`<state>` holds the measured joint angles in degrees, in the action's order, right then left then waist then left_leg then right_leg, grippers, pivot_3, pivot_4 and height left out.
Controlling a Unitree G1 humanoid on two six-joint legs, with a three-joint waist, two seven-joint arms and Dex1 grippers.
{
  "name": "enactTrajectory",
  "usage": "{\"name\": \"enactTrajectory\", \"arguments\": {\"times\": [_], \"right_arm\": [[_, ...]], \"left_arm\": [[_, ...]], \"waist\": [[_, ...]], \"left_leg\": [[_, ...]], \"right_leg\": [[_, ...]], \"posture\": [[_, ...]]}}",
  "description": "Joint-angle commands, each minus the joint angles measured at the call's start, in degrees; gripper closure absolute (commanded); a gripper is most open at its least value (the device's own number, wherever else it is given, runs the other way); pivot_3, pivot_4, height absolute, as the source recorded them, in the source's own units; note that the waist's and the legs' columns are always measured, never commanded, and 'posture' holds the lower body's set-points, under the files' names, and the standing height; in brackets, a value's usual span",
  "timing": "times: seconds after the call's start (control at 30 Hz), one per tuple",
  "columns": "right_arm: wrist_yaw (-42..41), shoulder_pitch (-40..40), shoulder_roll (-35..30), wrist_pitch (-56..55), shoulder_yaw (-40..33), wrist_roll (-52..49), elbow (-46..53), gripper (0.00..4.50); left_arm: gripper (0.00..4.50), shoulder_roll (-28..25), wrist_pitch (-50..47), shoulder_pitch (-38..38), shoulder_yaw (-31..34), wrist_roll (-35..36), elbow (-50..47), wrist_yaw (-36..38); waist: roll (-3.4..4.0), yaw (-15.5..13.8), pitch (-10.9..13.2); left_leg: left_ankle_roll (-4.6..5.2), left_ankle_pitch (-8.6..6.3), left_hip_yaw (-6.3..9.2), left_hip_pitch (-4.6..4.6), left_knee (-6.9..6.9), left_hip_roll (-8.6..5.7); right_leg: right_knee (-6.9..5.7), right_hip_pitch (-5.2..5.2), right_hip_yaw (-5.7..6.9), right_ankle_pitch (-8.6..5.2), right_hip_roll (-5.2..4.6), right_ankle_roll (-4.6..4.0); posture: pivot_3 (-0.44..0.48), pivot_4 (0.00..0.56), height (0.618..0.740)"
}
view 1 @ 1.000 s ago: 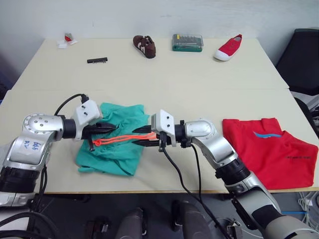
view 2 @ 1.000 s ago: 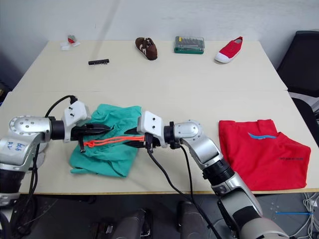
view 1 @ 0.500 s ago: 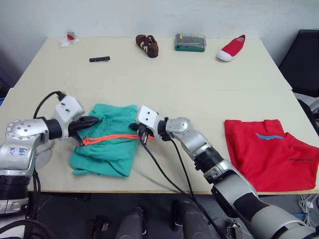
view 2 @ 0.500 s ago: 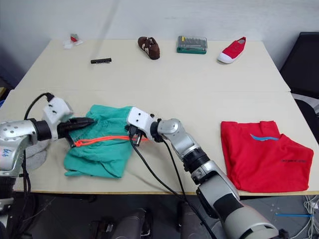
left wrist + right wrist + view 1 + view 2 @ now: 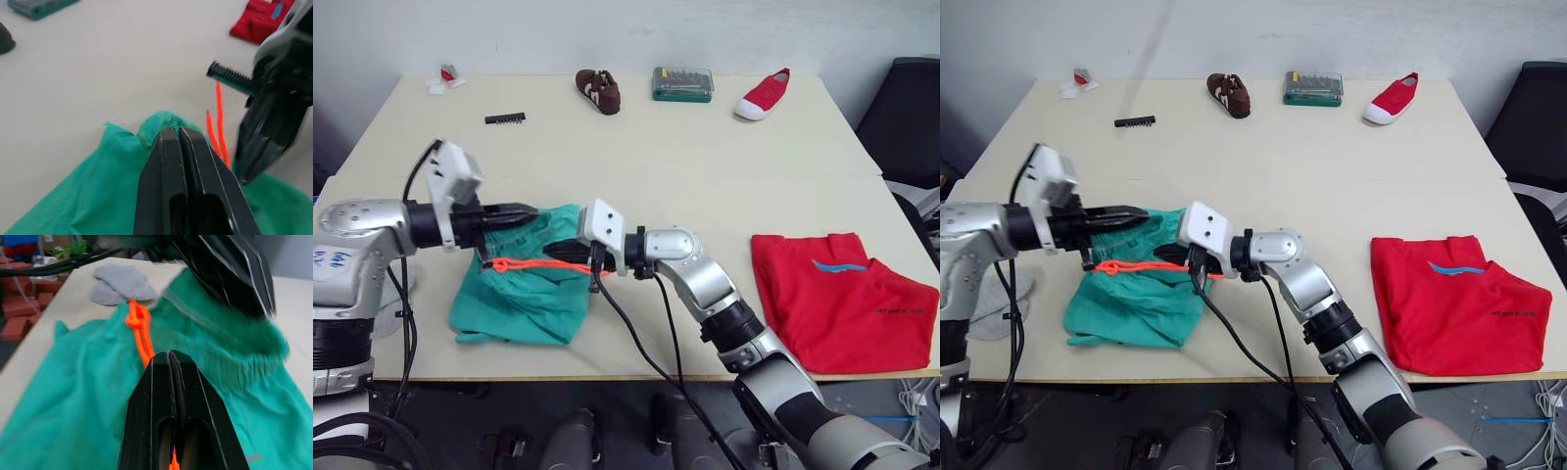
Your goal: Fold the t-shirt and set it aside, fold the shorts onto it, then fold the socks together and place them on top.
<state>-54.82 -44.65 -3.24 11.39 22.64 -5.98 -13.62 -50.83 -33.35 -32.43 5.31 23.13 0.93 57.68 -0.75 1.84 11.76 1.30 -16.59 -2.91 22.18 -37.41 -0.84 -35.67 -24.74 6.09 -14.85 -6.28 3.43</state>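
So the t-shirt lies folded aside; both hands, left and right, pinch the shorts; socks wait.

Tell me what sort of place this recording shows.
Probably a lab or workshop test area, not a home: a plain beige table against a bare wall, a green plastic case of screwdriver bits, a black bit strip, and loose cables on the floor.
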Motion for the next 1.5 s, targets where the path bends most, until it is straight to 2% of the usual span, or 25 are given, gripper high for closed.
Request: {"name": "enactTrajectory", "arguments": {"times": [0.03, 0.13, 0.23, 0.33, 0.5, 0.6, 0.7, 0.73, 0.8, 0.93, 1.07, 1.23, 1.3, 1.37, 1.4, 1.47, 1.5], "right_arm": [[1.3, 0.5, 0.4, -0.1, 1.9, 2.1, -0.2, 4.45], [2.5, 0.6, 0.7, -0.8, 2.4, 3.5, -2.6, 4.45], [2.6, 0.5, 0.9, -1.3, 2.1, 3.8, -3.6, 4.45], [2.2, 0.6, 1.1, -1.3, 2.1, 3.8, -4.1, 4.5], [1.9, 0.0, 2.0, -2.2, 2.7, 4.6, -6.2, 4.5], [1.8, -0.6, 2.3, -3.2, 2.7, 5.3, -7.6, 4.5], [0.7, -0.5, 1.9, -4.5, 3.5, 6.2, -8.0, 4.5], [0.1, -0.3, 1.5, -5.4, 4.0, 6.6, -7.8, 4.5], [-1.3, 0.2, 0.9, -6.8, 4.8, 7.1, -7.4, 4.5], [-1.9, 0.4, -0.2, -8.3, 5.6, 8.2, -7.2, 4.5], [-3.2, 1.2, -3.0, -9.1, 6.6, 9.6, -5.0, 4.5], [-6.1, 5.1, -8.6, -3.1, 4.4, 6.9, 3.7, 4.5], [-5.1, 6.8, -9.4, 5.2, 0.0, 2.4, 8.0, 4.5], [-2.9, 7.3, -9.4, 12.3, -3.7, -0.5, 10.2, 4.5], [-2.6, 7.4, -9.7, 17.9, -5.4, -2.7, 11.2, 4.5], [-2.3, 7.5, -9.9, 28.8, -8.2, -7.1, 12.5, 4.14], [-2.1, 7.4, -9.9, 32.6, -9.1, -8.8, 13.1, 3.97]], "left_arm": [[4.5, -3.0, 4.8, -0.8, 1.1, -4.0, 4.6, 0.0], [4.5, -5.6, 8.0, 2.9, 2.4, -5.4, 7.2, 2.0], [4.5, -6.1, 8.0, 5.2, 4.3, -4.8, 8.7, 1.8], [3.87, -6.4, 6.7, 7.9, 6.1, -3.4, 7.4, 2.6], [2.32, -7.6, 3.5, 10.2, 9.5, -0.9, 3.4, 3.2], [2.32, -8.0, 1.3, 10.0, 12.6, 2.2, 2.2, 4.1], [2.32, -6.3, -4.5, 5.8, 15.4, 8.5, 0.6, 3.1], [2.71, -5.6, -5.6, 4.6, 14.7, 9.6, -0.1, 3.0], [3.23, -4.6, -5.4, 3.7, 11.9, 9.0, -1.2, 3.0], [4.48, -2.1, 0.2, 4.0, 1.8, 1.3, 0.0, 2.5], [4.48, 0.1, 10.0, 3.3, -7.1, -9.7, 9.3, 0.4], [4.48, 0.9, 18.3, 0.9, -7.8, -14.9, 21.3, -2.0], [4.48, 0.8, 17.3, 1.6, -4.4, -10.8, 19.4, 0.5], [4.48, 0.5, 12.1, 3.5, -0.4, -3.3, 13.2, 5.6], [4.31, -0.4, 9.0, 4.9, 1.6, -0.5, 10.0, 6.9], [3.99, -2.3, 6.1, 8.0, 5.0, 2.5, 5.0, 8.1], [3.69, -2.9, 5.0, 9.2, 6.1, 3.4, 3.1, 8.1]], "waist": [[-0.01, 0.1, 0.0], [-0.01, 0.3, 0.0], [-0.01, 0.0, 0.0], [-0.05, 0.0, 0.0], [-0.08, -0.1, 0.0], [-0.08, 0.0, 0.0], [-0.11, 0.0, 0.0], [-0.11, -0.1, 0.0], [-0.13, -0.1, 0.0], [-0.13, -0.1, 0.0], [-0.14, 0.0, -0.1], [-0.18, -0.3, -0.1], [-0.18, -0.2, -0.1], [-0.19, 0.0, -0.1], [-0.19, -0.1, -0.1], [-0.19, 0.0, -0.1], [-0.19, -0.1, -0.1]], "left_leg": [[-0.02, 0.04, 0.0, 0.0, 0.0, 0.0], [-0.08, 0.1, -0.02, 0.01, 0.02, 0.02], [-0.1, 0.11, -0.06, 0.05, 0.06, 0.02], [-0.06, 0.09, -0.07, 0.19, 0.01, 0.02], [-0.02, 0.05, -0.07, 0.23, 0.02, 0.01], [-0.02, 0.05, -0.07, 0.23, 0.02, 0.02], [-0.04, 0.06, -0.06, 0.21, 0.02, 0.02], [-0.05, 0.07, -0.05, 0.22, 0.0, 0.02], [-0.05, 0.07, -0.06, 0.21, -0.02, 0.01], [-0.04, 0.07, -0.13, 0.09, -0.03, -0.05], [-0.03, 0.08, -0.15, 0.11, -0.07, -0.04], [-0.02, 0.08, -0.26, 0.18, -0.06, 0.04], [-0.01, 0.07, -0.28, 0.19, -0.12, 0.04], [0.02, 0.05, -0.31, 0.21, -0.17, 0.05], [0.03, 0.05, -0.31, 0.24, -0.21, 0.08], [0.02, 0.03, -0.27, 0.24, -0.23, 0.09], [0.02, 0.03, -0.24, 0.24, -0.22, 0.11]], "right_leg": [[-0.05, -0.04, -0.01, 0.0, 0.0, 0.0], [-0.13, -0.19, -0.06, -0.01, 0.0, -0.03], [-0.21, -0.29, -0.11, -0.02, -0.01, -0.06], [-0.2, -0.39, -0.13, -0.02, -0.03, -0.06], [-0.14, -0.4, -0.12, -0.02, -0.04, -0.06], [-0.15, -0.41, -0.13, -0.02, -0.04, -0.06], [-0.18, -0.42, -0.12, -0.02, -0.04, -0.06], [-0.2, -0.42, -0.11, -0.02, -0.04, -0.06], [-0.22, -0.38, -0.11, -0.01, -0.04, -0.06], [-0.23, -0.26, -0.16, 0.0, -0.05, -0.04], [-0.27, -0.3, -0.15, 0.0, -0.02, -0.04], [-0.3, -0.46, -0.2, 0.0, 0.06, -0.05], [-0.31, -0.45, -0.22, 0.0, 0.04, -0.05], [-0.31, -0.45, -0.25, 0.03, 0.02, -0.06], [-0.31, -0.46, -0.25, 0.05, 0.02, -0.08], [-0.28, -0.45, -0.23, 0.06, -0.02, -0.09], [-0.28, -0.45, -0.25, 0.06, -0.02, -0.09]], "posture": [[0.0, 0.15, 0.74], [0.0, 0.15, 0.74], [0.0, 0.15, 0.74], [0.0, 0.15, 0.74], [0.0, 0.15, 0.74], [0.0, 0.15, 0.74], [0.0, 0.15, 0.74], [0.0, 0.15, 0.74], [0.0, 0.15, 0.74], [0.0, 0.15, 0.74], [0.0, 0.15, 0.74], [0.0, 0.15, 0.74], [0.0, 0.15, 0.74], [0.0, 0.15, 0.74], [0.0, 0.15, 0.74], [0.0, 0.15, 0.74], [0.0, 0.15, 0.74]]}}
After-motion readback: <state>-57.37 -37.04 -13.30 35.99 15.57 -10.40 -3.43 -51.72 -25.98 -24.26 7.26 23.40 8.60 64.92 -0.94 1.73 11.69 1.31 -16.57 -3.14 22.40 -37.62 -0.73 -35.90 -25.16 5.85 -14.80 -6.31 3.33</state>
